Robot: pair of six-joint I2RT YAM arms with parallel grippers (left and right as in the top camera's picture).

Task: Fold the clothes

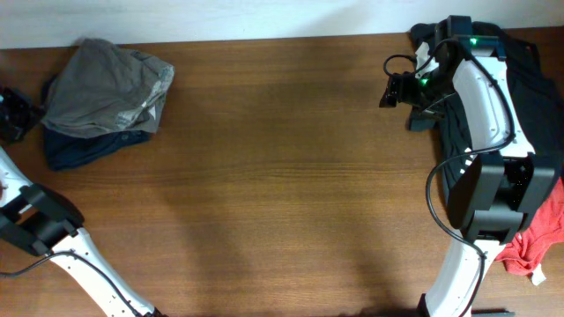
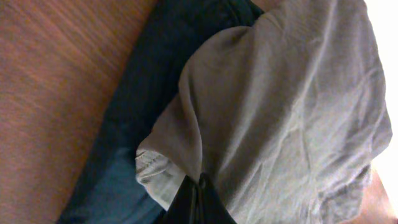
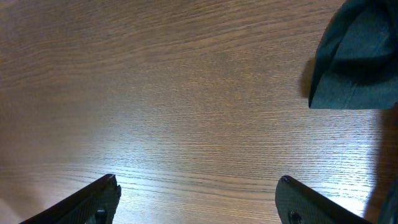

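Observation:
The grey-olive shorts (image 1: 110,84) lie folded at the table's far left, on top of a dark blue garment (image 1: 79,148). In the left wrist view the shorts (image 2: 286,106) fill the right side, with the lighter waistband lining showing at the lower edge. My left gripper (image 1: 35,111) sits at the pile's left edge. Its fingers (image 2: 200,185) are pressed together where a fold of the shorts runs into the tips. My right gripper (image 1: 389,89) is open and empty above bare wood (image 3: 198,180), far from the shorts.
A heap of dark clothes (image 1: 529,79) lies at the back right under the right arm; its edge shows in the right wrist view (image 3: 360,56). A red garment (image 1: 533,238) lies at the right edge. The blue garment (image 2: 143,106) lies under the shorts.

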